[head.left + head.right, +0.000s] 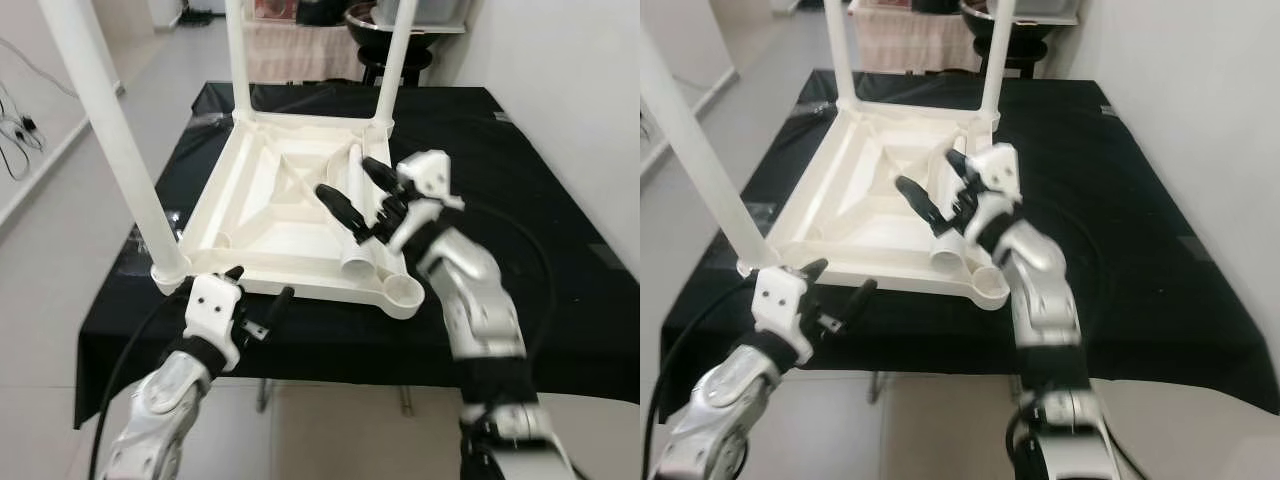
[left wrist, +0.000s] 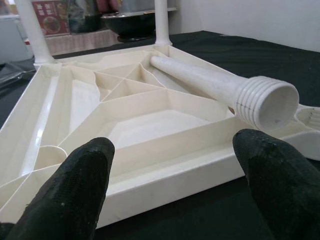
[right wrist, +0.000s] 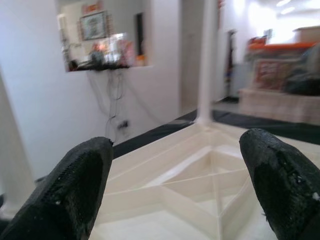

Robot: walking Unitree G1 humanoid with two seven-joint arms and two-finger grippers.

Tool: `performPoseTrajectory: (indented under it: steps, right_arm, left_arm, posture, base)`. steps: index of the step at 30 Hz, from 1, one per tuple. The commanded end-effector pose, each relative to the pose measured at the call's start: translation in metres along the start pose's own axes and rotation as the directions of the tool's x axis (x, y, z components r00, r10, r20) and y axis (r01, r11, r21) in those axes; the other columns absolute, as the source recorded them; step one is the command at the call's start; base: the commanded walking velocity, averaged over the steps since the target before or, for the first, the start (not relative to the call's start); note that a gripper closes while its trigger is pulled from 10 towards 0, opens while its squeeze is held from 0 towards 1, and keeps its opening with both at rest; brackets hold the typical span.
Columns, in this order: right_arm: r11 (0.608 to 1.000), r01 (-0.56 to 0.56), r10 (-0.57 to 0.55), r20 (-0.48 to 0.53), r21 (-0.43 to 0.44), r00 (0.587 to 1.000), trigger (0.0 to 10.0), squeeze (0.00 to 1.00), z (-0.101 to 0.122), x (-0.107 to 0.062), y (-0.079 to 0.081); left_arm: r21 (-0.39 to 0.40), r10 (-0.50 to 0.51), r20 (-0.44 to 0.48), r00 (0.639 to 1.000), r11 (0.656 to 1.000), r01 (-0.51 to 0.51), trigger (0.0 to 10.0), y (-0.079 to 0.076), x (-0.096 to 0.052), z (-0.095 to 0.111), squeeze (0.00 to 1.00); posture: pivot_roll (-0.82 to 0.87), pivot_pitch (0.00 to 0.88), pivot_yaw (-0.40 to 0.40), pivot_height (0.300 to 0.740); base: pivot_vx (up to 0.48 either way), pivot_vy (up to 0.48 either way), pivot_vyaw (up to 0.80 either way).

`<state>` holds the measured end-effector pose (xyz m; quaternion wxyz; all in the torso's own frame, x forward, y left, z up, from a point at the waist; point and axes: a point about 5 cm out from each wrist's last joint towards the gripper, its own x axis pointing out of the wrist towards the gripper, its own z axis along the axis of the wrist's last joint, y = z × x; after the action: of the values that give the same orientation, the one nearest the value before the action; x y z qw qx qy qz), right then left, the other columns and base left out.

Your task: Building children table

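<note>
A white plastic children's table top (image 1: 270,215) is lying upside down in the middle of the frame, its ribbed underside facing up, resting on a tabletop covered with a black cloth (image 1: 520,230). Three white legs are standing upright in its corner sockets: one (image 1: 110,130) rising at the left of the frame from the near left corner, one (image 1: 238,60) at the far left corner and one (image 1: 398,55) at the far right corner, both near the top centre. A fourth, loose leg (image 1: 355,215) is lying flat inside the underside along its right edge, its ribbed open end (image 2: 265,102) pointing toward the near right corner. The empty socket (image 1: 403,292) at that corner is sitting just beside that end.

The right claw (image 1: 358,195) is hovering right of centre over the loose leg, its two black fingers spread wide apart and holding nothing; one fingertip (image 1: 335,205) is sitting just left of the leg and the other above it, and contact cannot be told.

The left claw (image 1: 260,295) is hanging at the lower left of the frame, just off the near edge of the white piece, between the near left leg and the empty socket. Its fingers (image 2: 75,195) are also spread wide and gripping nothing.

Grey floor (image 1: 60,260) is showing to the left of the black cloth.
</note>
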<state>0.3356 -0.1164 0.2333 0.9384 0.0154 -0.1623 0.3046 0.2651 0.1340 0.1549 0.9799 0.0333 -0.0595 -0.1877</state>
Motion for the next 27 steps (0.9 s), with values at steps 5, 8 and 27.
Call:
performPoseTrajectory:
  steps: [5,8,27]
  right_arm:
    - [0.996,0.045,-0.043,-0.025,0.076,0.999,10.0,0.00,-0.013,-0.018,0.018]
    - [0.993,0.052,-0.048,-0.039,0.107,0.998,10.0,0.00,-0.019,-0.026,0.022]
    - [0.945,0.169,-0.105,-0.231,0.280,0.967,10.0,0.00,-0.068,-0.056,0.026]
  left_arm:
    - [-0.011,0.032,-0.053,0.998,0.999,-0.033,10.0,0.003,0.000,-0.009,0.00]
    - [-0.017,0.041,-0.070,0.997,0.999,-0.042,10.0,0.004,0.000,-0.010,0.00]
    - [0.069,0.145,-0.078,0.986,0.988,-0.140,10.0,0.010,0.008,-0.022,0.00]
  posture:
    - [-0.14,0.103,0.009,0.740]
    - [-0.14,0.106,0.011,0.740]
    - [-0.13,0.085,-0.004,0.740]
  base:
    - [0.000,0.000,0.00]
    - [0.000,0.000,0.00]
    - [0.000,0.000,0.00]
